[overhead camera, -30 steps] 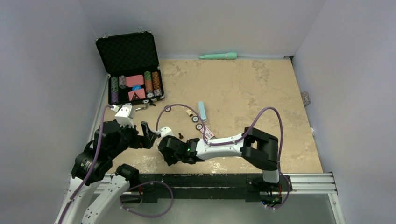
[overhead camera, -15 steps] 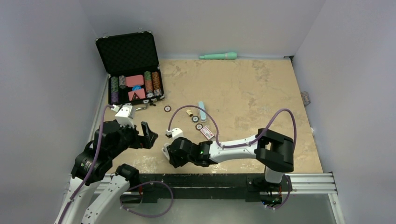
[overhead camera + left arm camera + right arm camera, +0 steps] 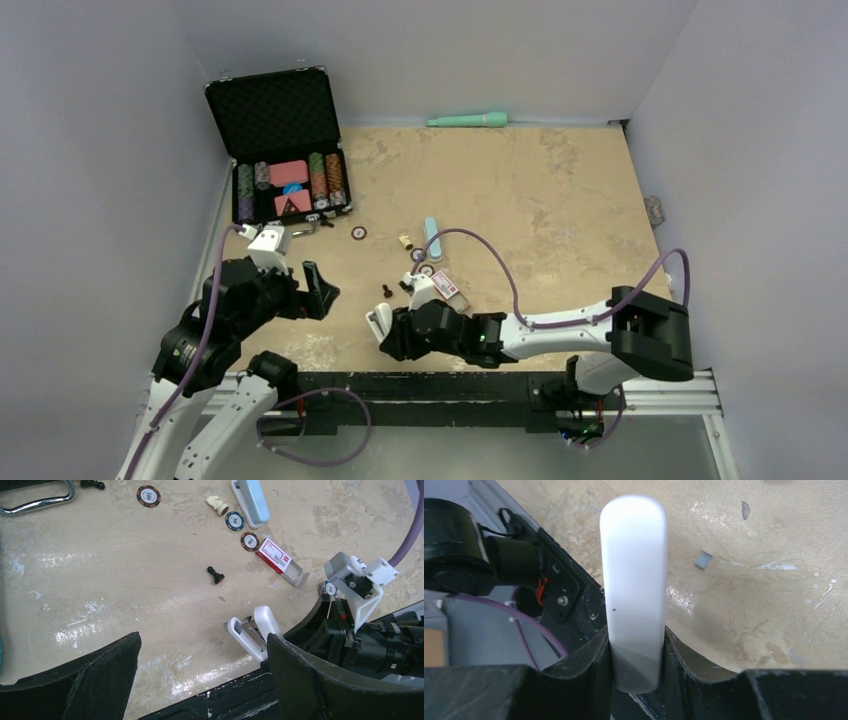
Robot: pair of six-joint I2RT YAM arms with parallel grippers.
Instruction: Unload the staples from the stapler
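Your right gripper (image 3: 634, 652) pinched the stapler (image 3: 634, 565) by one end, its long axis pointing straight out from the jaws. Your left gripper (image 3: 202, 680) sat spread, with the stapler just ahead of its jaws.

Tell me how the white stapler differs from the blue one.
The white stapler is clamped in the right gripper; the blue stapler lies free on the table. The white one is hinged open, its metal track showing; the blue one is shut. Both are slim with rounded ends.
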